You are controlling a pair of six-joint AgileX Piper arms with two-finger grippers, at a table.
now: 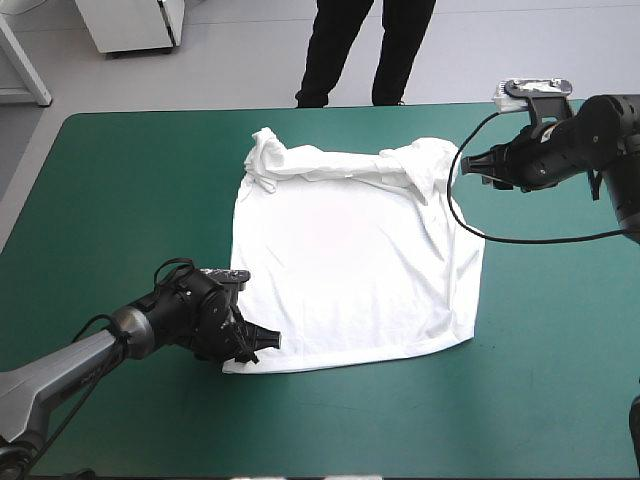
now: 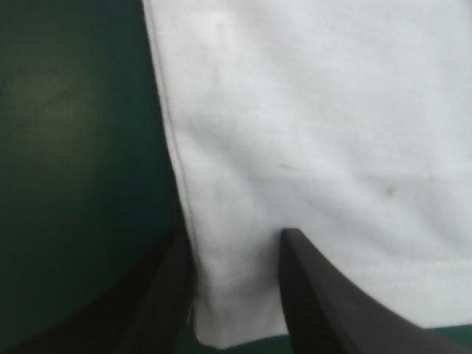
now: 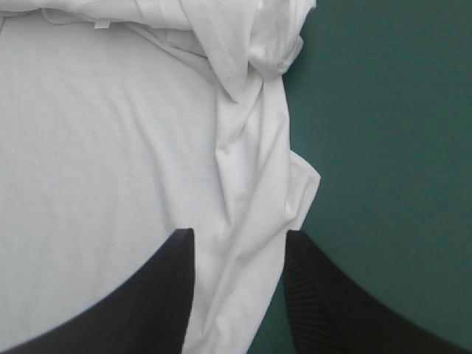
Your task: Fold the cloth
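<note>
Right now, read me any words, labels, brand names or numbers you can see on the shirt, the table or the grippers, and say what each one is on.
There is no readable text in any view.
The T-shirt: plain white, no print or label showing; the dark speck in the left wrist view is a mark, not lettering.
The teal-green cover: no writing.
The left gripper and right gripper: black jaws, unmarked.

I note my left arm (image 1: 60, 372) is a grey metal tube ending in a black wrist; my right arm (image 1: 610, 135) is the same. The fingers (image 3: 332, 310) are black, fin-shaped, finely ribbed.
</note>
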